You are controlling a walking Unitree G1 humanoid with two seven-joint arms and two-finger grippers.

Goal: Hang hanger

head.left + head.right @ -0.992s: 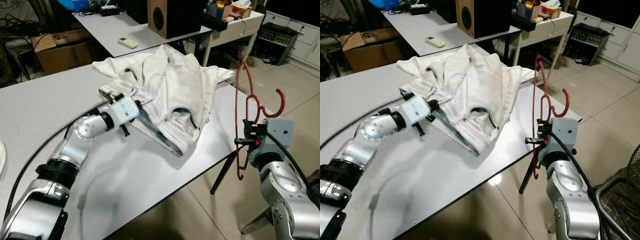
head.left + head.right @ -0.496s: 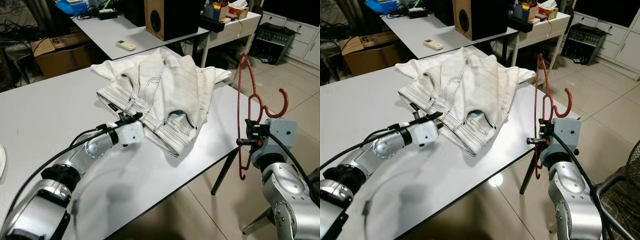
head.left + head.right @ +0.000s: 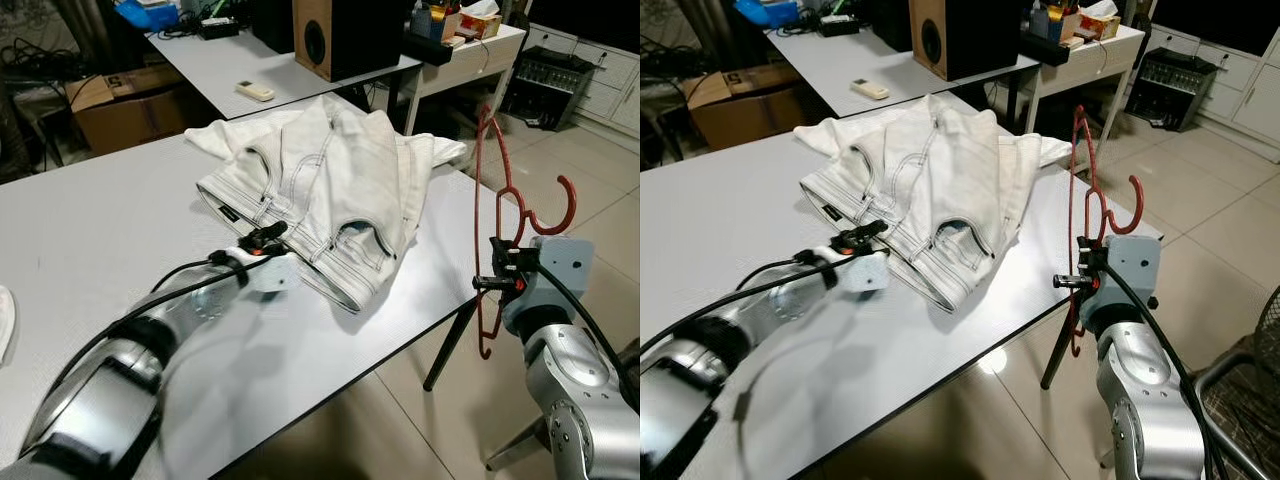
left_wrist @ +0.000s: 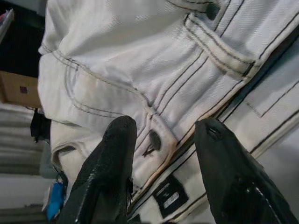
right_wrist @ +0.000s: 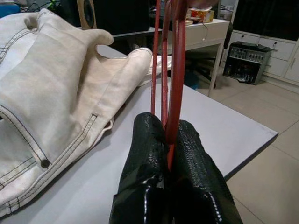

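Observation:
A red wire hanger (image 3: 497,215) stands upright off the table's right edge, pinched in my right gripper (image 3: 497,283), which is shut on its lower frame; the hanger's red wires (image 5: 169,70) run between the black fingers (image 5: 145,163). White jeans (image 3: 330,180) with dark stitching lie folded on the grey table (image 3: 110,230). My left gripper (image 3: 264,238) rests low over the table at the near edge of the jeans' waistband, open. Its two fingers (image 4: 110,168) straddle the waistband hem and a metal rivet (image 4: 154,140).
Behind stand a second table with a remote (image 3: 254,88), a wooden speaker (image 3: 335,35), a cardboard box (image 3: 120,95) and a white desk (image 3: 470,55) with clutter. Tiled floor (image 3: 590,170) lies to the right, past the table edge.
My left gripper dropped lower at the near waistband edge. The right gripper and hanger stayed put.

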